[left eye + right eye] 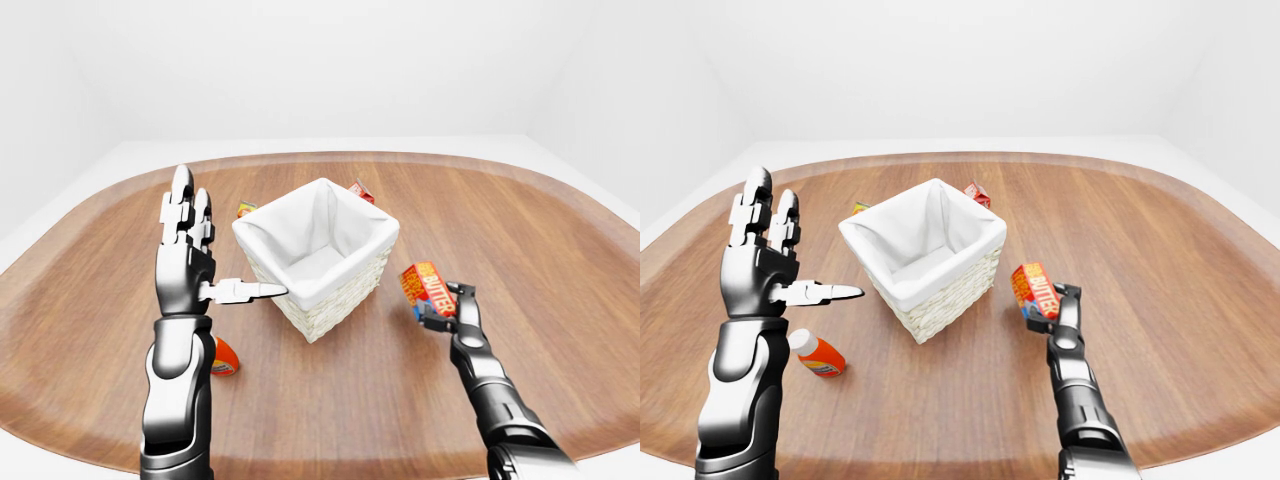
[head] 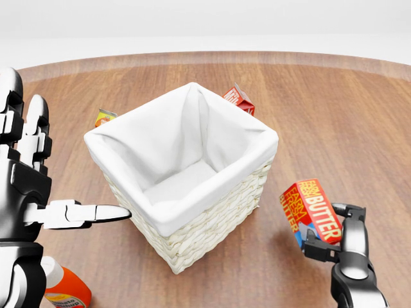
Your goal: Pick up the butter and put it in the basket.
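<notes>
The butter [image 2: 313, 210] is a red and orange box with "FARM BUTTER" on it. My right hand [image 2: 334, 234] is shut on it and holds it tilted above the table, to the right of the basket [image 2: 183, 173]. The basket is white wicker with a white cloth lining and looks empty inside. My left hand [image 2: 38, 173] is open, fingers up and thumb pointing right, just left of the basket, its thumb tip near the basket's left corner.
An orange and white bottle [image 1: 817, 354] lies on the wooden table [image 1: 560, 250] below my left hand. A red carton [image 2: 240, 99] and a small orange-yellow box [image 2: 104, 117] stand behind the basket's top edges.
</notes>
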### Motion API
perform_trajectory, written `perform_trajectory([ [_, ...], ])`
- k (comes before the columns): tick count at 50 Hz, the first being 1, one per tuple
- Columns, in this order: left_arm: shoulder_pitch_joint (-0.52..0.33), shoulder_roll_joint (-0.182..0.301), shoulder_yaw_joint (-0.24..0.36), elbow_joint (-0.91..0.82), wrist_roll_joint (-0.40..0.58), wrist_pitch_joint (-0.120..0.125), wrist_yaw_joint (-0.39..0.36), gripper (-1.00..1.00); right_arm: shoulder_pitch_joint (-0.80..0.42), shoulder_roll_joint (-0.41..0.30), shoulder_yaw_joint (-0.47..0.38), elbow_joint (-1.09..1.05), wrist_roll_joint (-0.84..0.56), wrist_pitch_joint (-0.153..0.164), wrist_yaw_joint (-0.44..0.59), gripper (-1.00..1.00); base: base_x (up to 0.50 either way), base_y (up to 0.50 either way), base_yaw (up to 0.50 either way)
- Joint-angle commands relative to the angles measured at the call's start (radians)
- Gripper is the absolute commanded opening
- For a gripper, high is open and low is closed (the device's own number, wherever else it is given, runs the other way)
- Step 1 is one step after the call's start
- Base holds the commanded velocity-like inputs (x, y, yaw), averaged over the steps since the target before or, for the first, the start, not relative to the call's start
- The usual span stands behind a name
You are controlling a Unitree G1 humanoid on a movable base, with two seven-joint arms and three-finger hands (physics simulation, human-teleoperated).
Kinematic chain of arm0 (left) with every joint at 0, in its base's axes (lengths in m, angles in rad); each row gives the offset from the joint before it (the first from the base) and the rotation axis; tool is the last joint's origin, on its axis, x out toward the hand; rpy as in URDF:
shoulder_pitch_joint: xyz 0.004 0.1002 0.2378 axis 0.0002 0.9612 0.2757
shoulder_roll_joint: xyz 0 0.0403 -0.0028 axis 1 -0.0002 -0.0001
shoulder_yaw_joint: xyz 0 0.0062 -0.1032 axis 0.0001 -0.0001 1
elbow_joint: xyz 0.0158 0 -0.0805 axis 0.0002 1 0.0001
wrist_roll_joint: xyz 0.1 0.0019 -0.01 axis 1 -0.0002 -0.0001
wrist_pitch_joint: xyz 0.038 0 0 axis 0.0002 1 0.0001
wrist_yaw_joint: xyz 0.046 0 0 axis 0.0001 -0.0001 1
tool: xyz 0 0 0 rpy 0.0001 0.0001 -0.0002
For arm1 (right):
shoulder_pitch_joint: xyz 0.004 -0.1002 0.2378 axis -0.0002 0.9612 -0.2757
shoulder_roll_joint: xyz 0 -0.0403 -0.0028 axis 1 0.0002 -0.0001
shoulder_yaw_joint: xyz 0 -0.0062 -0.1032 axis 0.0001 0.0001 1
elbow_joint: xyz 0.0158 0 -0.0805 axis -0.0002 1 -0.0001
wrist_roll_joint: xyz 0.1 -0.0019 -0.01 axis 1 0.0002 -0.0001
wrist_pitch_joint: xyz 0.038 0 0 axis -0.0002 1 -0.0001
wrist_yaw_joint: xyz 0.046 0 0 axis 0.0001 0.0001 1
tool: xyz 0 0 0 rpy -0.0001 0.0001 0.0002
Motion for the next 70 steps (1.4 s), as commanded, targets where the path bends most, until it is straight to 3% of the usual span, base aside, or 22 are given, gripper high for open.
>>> perform_trajectory([
  [1,0.000,0.000,-0.001,0.001,0.002,0.000,0.000,1.00,0.015,-0.004,-0.050,-0.188,0.171,0.000,0.014,-1.00,0.00,0.00,0.00],
  [20,-0.002,0.001,0.002,0.008,0.000,0.000,0.000,1.00,-0.013,-0.034,-0.081,-0.321,0.300,0.000,0.025,-1.00,0.00,0.00,0.00],
  [38,-0.001,0.001,0.002,0.008,0.000,0.000,0.001,1.00,-0.101,-0.016,-0.073,-0.470,0.423,0.000,-0.063,-1.00,0.00,0.00,0.00],
  [70,0.000,0.002,0.010,-0.003,-0.019,0.000,0.005,1.00,-0.356,-0.016,-0.006,-0.604,0.389,0.000,-0.070,-1.00,0.00,0.00,0.00],
])
